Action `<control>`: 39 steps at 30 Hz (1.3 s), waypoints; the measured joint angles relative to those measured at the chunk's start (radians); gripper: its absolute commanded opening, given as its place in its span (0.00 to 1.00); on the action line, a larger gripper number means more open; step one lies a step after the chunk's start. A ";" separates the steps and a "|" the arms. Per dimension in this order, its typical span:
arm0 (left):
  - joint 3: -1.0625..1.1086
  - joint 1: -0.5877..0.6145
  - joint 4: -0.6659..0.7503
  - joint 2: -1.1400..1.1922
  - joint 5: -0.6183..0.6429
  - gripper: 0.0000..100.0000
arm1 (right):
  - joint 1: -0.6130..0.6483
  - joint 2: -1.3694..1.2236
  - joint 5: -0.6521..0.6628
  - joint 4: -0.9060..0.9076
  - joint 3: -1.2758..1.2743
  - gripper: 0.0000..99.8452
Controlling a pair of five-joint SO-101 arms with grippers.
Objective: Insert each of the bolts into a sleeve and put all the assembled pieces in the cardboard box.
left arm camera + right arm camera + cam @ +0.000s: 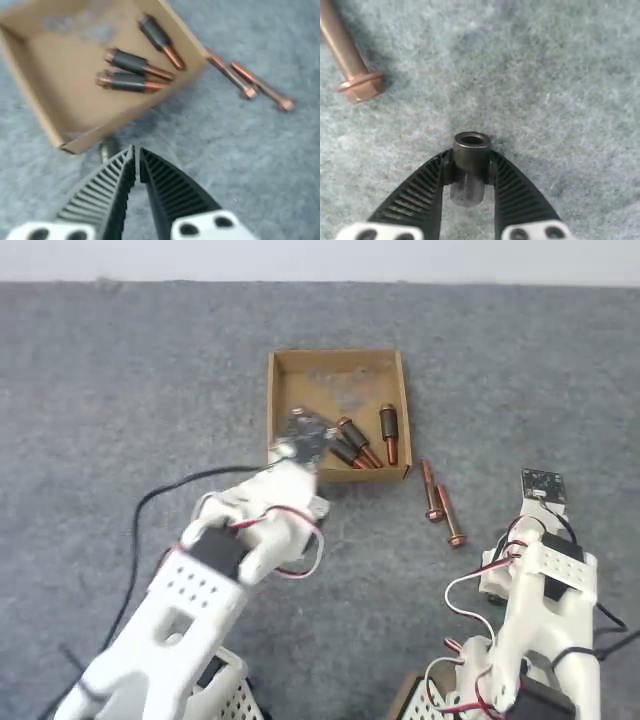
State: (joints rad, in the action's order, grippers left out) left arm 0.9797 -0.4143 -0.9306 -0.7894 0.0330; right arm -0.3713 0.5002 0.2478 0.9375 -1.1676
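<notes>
At the surface's (120,390) 5 o'clock, the right pincer (470,159) was clamped on a dark sleeve (471,145), its open end showing. The left pincer (136,152) hung all but closed, gripping nothing, by the 7 o'clock corner of the cardboard box (60,100). Two bare bolts (430,490) lay side by side at the box's 4 o'clock. Inside the box lay three assembled pieces (135,64), toward its 4 o'clock side.
</notes>
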 measured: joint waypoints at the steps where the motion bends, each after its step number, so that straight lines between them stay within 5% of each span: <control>1: -0.020 -0.018 0.005 0.044 0.000 0.01 | 0.000 0.000 0.000 -0.003 0.000 0.01; 13: -0.166 -0.127 0.331 0.499 -0.183 0.01 | 0.000 0.000 -0.038 -0.009 0.000 0.01; 25: -0.603 -0.255 0.356 1.023 0.305 0.01 | 0.000 0.000 -0.044 -0.017 0.000 0.01; 30: -0.726 -0.279 0.356 1.178 0.347 0.02 | 0.000 0.000 -0.044 -0.017 0.000 0.01; 39: -0.812 -0.241 0.341 1.224 0.419 0.17 | 0.000 0.000 -0.044 -0.020 0.000 0.01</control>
State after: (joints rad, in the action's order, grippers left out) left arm 0.1680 -0.6552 -0.5900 0.4350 0.4519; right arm -0.3713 0.5002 0.2033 0.9175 -1.1676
